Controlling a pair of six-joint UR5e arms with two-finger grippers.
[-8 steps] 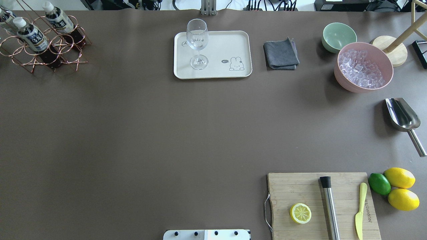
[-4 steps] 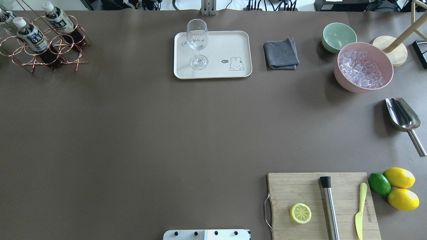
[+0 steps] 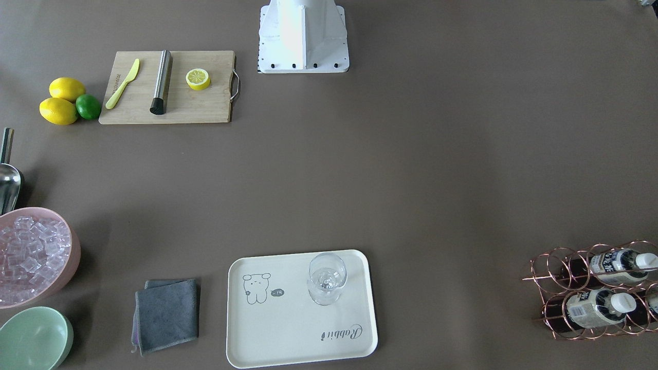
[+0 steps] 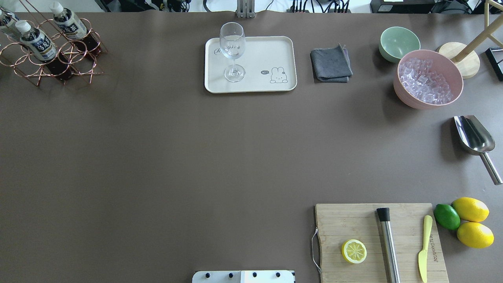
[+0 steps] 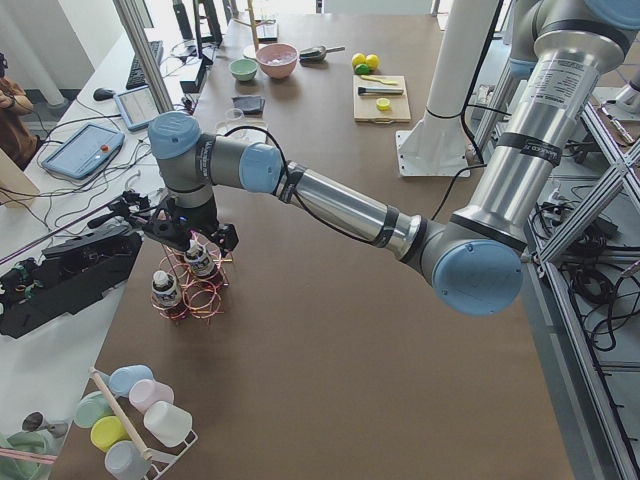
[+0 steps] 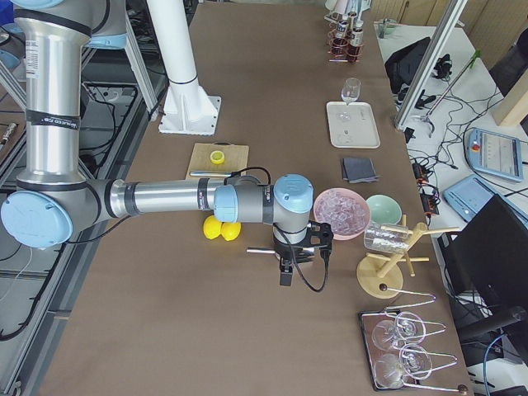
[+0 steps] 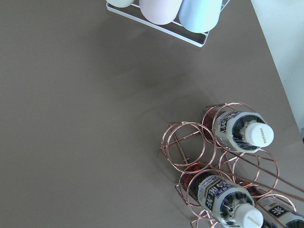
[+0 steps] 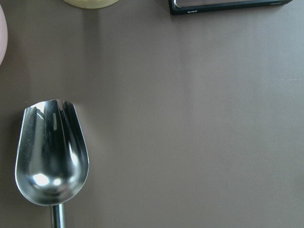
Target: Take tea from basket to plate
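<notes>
Three tea bottles stand in the copper wire basket (image 4: pixel 84 59) at the table's far left corner; the nearest one (image 4: pixel 37 41) has a white cap and a pale label with dark print. The left wrist view looks down on the basket (image 7: pixel 183 152) and a bottle (image 7: pixel 242 130). The cream plate (image 4: pixel 263 51) lies at the far middle and bears a stemmed glass (image 4: pixel 232 43). My left gripper (image 5: pixel 188 235) hangs just over the bottles' caps, open. My right gripper (image 6: pixel 285 271) hovers by the pink bowl; it is also open.
A metal scoop (image 4: pixel 473 135) lies at the right edge, under the right wrist camera (image 8: pixel 52 152). A pink bowl of ice (image 4: pixel 399 94), a mint bowl (image 4: pixel 399 41) and a grey cloth (image 4: pixel 331 63) sit far right. A cutting board (image 4: pixel 342 220) with a lemon half lies near right.
</notes>
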